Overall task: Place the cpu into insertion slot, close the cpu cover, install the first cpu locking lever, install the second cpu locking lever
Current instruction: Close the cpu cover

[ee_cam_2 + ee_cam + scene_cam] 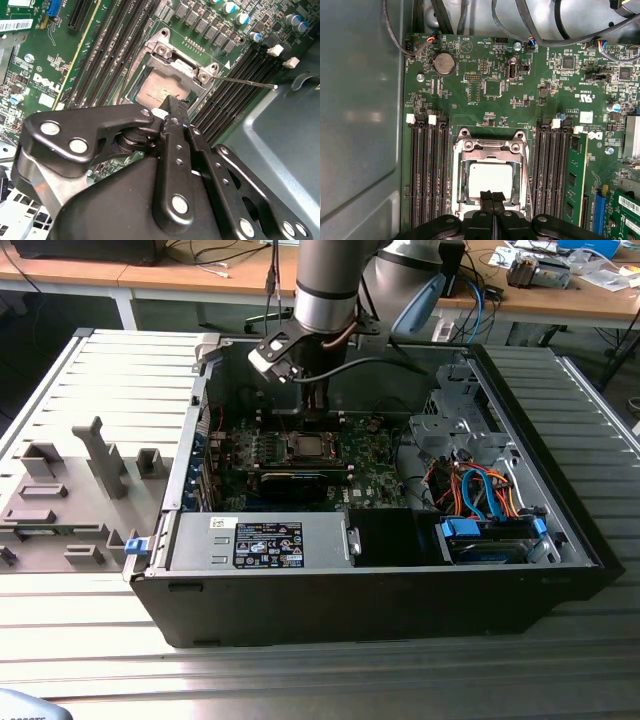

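Note:
The cpu (pixel 490 180) is a pale silver square lying flat in the insertion slot (pixel 464 182) on the green board. The cpu cover (pixel 490 148), a silver frame, lies down around it, and the chip shows through its window. In the second wrist view the cpu (pixel 160 87) sits just past my fingertips, and a thin locking lever (pixel 247 82) sticks out sideways from the cover's hinge end. My gripper (pixel 492 196) is shut, its black fingers pressed together with nothing between them, tips over the chip's near edge. In the exterior view my gripper (pixel 316 412) hangs just above the socket (pixel 305 447).
Black memory slots (pixel 427 170) flank the socket on both sides. A black card (pixel 295 480) lies in front of it. A metal drive cage (pixel 455 420), coloured cables (pixel 480 490) and the case walls (pixel 190 470) hem in the board. A grey fixture tray (pixel 70 490) lies at the exterior view's left.

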{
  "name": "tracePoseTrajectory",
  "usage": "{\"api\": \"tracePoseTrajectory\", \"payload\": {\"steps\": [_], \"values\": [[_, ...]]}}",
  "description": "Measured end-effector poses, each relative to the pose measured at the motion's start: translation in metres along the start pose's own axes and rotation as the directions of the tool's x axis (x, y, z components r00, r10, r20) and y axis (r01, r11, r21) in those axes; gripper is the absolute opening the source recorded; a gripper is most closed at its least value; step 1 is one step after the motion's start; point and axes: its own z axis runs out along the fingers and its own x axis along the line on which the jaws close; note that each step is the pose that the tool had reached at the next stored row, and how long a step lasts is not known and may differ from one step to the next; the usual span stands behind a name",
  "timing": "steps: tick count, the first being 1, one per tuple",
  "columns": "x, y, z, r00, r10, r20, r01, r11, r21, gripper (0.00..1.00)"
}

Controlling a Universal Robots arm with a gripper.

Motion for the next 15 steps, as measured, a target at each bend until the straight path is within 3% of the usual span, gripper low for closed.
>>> {"api": "tracePoseTrajectory", "payload": {"steps": [15], "values": [[0.0001,-0.001,0.0041,1.0,0.0,0.0001,0.0,1.0,0.0001,0.11]]}}
